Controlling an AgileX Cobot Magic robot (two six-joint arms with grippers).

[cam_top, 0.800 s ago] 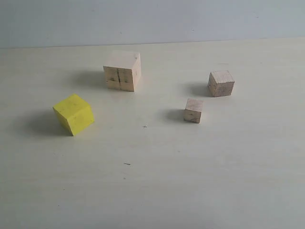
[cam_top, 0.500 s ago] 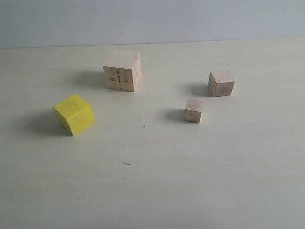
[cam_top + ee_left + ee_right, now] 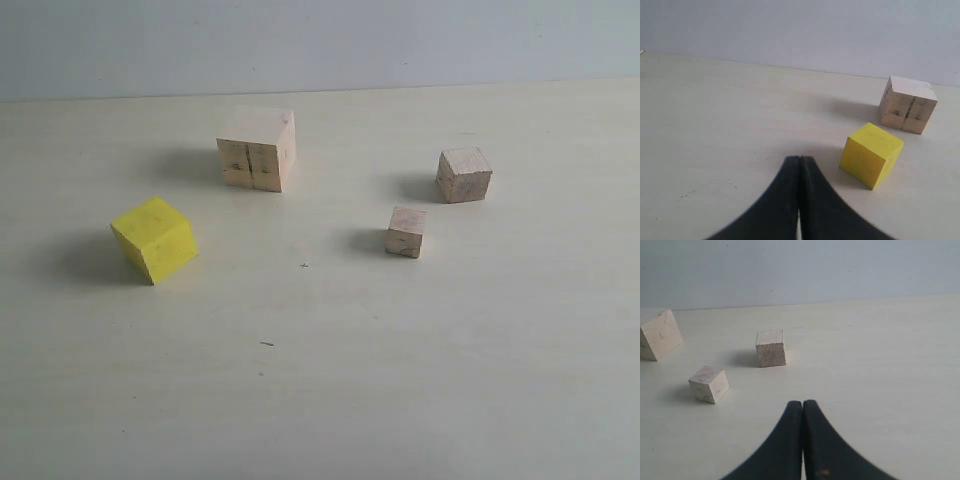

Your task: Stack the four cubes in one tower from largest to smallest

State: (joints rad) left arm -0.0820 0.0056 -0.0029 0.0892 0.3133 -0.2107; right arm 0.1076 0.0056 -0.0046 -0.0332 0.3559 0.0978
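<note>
Your left gripper [image 3: 799,161] is pressed fully closed and holds nothing. The yellow cube [image 3: 871,155] sits near, ahead of its tips and off to one side, with the large wood cube [image 3: 907,105], cracked on its face, farther out beyond it. Your right gripper [image 3: 803,404] is likewise closed and empty; the small wood cube [image 3: 709,384] lies ahead of it, the medium wood cube [image 3: 771,348] farther. All four stand apart on the pale table [image 3: 400,380], a plain light wall [image 3: 300,45] behind.
</note>
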